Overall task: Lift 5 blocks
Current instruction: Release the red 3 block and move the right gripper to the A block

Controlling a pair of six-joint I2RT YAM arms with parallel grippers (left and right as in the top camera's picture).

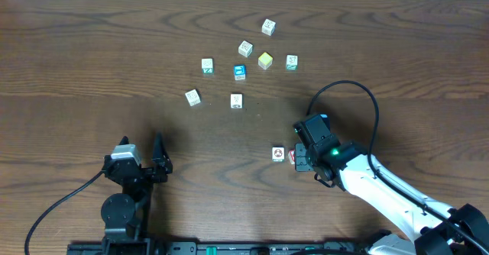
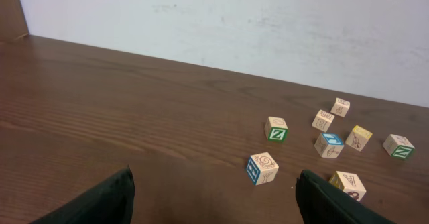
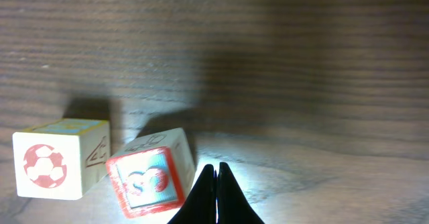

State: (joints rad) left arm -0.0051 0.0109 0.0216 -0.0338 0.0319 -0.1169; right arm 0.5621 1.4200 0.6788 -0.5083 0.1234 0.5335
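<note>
Two grippers sit nearest, both on the near side of the blue-topped block (image 1: pixel 240 72). The left gripper (image 2: pixel 214 184) hangs well to its near left, jaws spread wide with nothing between them. The right gripper (image 3: pixel 216 180) is down at the table (image 1: pixel 84 64) to its near right, fingertips pinched fully together on nothing. It is just beside a tilted red-framed block (image 3: pixel 149 180), and whether it touches that block I cannot tell. The red-ball block (image 1: pixel 278 154) sits flat on the table alongside, slightly less far right of the blue-topped block. Just nearer than the blue-topped block stands the small-picture block (image 1: pixel 236 101), and to its near left lies a skewed block with a blue side (image 1: pixel 193 98). About level with the blue-topped block on the left is the green Z block (image 1: pixel 207 66). Slightly beyond it on the right sits the yellow-topped block (image 1: pixel 265 60), with a second green-marked block (image 1: pixel 292 62) farther right. Just beyond it rests the pale block (image 1: pixel 245 49), and farthest beyond, toward the right, the far block (image 1: pixel 268 27).
</note>
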